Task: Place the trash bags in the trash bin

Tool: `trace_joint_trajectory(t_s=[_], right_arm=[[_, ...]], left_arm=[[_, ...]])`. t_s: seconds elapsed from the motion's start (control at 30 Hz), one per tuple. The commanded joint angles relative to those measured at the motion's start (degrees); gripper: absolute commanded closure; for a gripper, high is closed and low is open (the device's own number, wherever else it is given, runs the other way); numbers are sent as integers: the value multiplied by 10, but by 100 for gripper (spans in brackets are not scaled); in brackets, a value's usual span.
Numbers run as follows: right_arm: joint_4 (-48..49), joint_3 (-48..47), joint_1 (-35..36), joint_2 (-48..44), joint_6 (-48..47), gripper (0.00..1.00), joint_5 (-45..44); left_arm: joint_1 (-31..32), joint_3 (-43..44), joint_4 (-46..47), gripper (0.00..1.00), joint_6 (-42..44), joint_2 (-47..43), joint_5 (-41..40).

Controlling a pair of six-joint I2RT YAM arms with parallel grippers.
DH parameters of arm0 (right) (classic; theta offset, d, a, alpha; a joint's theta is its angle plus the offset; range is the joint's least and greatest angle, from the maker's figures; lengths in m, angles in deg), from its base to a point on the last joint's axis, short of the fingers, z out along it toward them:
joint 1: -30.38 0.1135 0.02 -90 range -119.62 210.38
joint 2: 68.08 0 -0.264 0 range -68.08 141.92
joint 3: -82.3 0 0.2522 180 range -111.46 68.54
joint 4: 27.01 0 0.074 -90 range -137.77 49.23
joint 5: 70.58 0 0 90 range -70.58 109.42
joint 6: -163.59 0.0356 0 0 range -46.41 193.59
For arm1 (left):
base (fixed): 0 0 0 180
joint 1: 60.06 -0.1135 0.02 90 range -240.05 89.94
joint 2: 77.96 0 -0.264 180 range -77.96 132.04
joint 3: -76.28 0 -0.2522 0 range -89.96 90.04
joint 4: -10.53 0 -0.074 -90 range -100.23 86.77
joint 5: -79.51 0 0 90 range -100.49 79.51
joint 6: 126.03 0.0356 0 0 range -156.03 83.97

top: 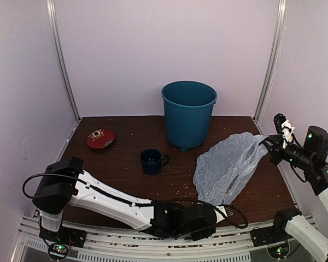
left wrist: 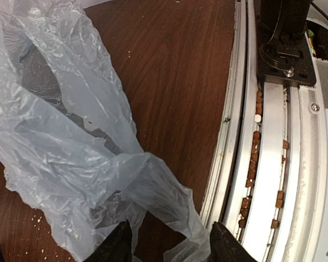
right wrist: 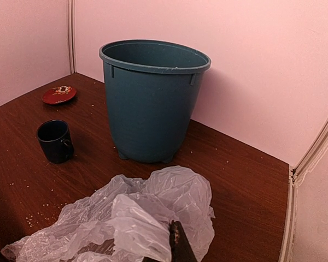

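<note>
The trash bag (top: 229, 166), thin pale blue-grey plastic, lies crumpled on the brown table to the right of centre. My right gripper (top: 264, 141) is shut on its far right edge and holds that edge slightly raised. In the right wrist view the bag (right wrist: 131, 218) bunches against one dark fingertip (right wrist: 180, 245). My left gripper (top: 223, 209) is low at the bag's near end. Its two dark fingers stand apart, and a loose corner of the bag (left wrist: 169, 218) lies between them; left gripper (left wrist: 172, 248) is open. The trash bin (top: 188, 112), a teal bucket, stands upright behind the bag.
A dark blue mug (top: 153, 161) stands left of the bag, and a small red plate (top: 100, 138) lies further back on the left. The metal rail (left wrist: 268, 164) at the table's near edge holds brown crumbs, close to my left fingers. Pale walls enclose the table.
</note>
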Motion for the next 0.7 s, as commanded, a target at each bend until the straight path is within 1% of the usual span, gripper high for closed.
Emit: trace_joint_trajectory(t_s=[0.0,0.17,0.2,0.23,0.4,0.47,0.53,0.67], right_arm=[[9,7,-3,-5,-1,100,9],[8,7,-3,-7,-2,100,10],[8,7,-3,-8,-2,100,10],[8,7,-3,-9,-2,100,11],[8,7,-3,-10,-2,100,11],[8,7,-3,-10,-3,100,10],[7,8,-3,-9,-3,100,11],[8,8,-3,-7,-4,100,11]], left_arm=[[1,11,55,51,-10,25,55],[2,0,59,52,-28,21,68],[2,-3,60,54,-31,22,71],[2,-2,57,57,-35,25,71],[-7,21,32,59,-52,54,65],[-9,28,27,56,-60,66,55],[-9,30,24,48,-69,69,33],[-12,24,25,45,-79,71,19]])
